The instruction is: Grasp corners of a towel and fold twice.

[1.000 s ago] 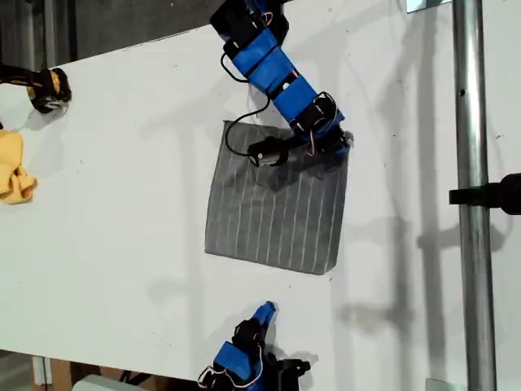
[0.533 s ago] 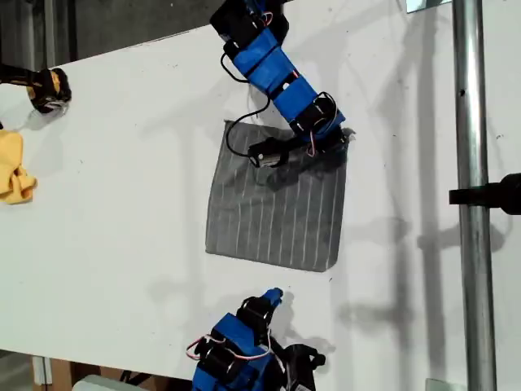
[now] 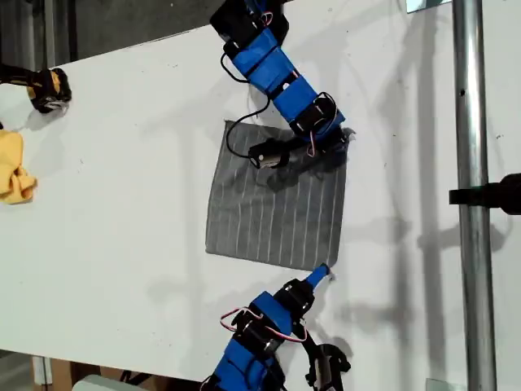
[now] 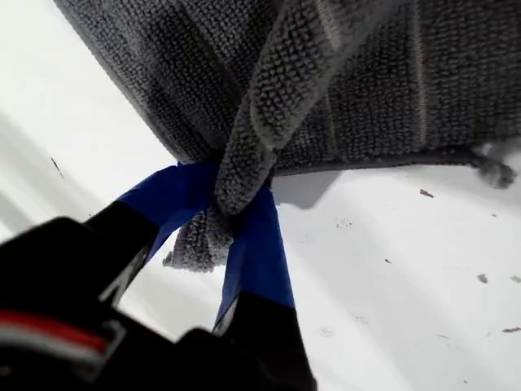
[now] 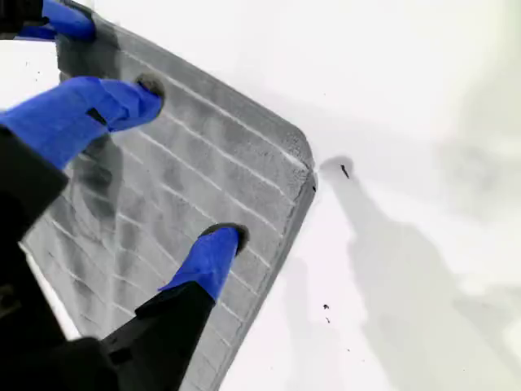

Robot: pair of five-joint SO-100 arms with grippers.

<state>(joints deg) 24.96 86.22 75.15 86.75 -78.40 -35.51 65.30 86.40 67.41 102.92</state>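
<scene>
The first gripper (image 4: 232,224) pinches one corner (image 4: 213,236) of the striped towel (image 3: 277,204); the second gripper (image 5: 175,175), jaws spread, straddles the opposite corner (image 3: 328,267).

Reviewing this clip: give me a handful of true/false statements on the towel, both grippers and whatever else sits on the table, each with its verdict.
1. My first gripper is shut on a corner of the towel. True.
2. My second gripper is shut on a towel corner. False: its jaws stand open, fingertips over the cloth near a corner.
3. The towel is already folded in half. False: it lies spread in one layer.
4. A yellow cloth lies at the exterior view's left edge, apart from the towel. True.
5. The towel has thin white stripes. True.
</scene>
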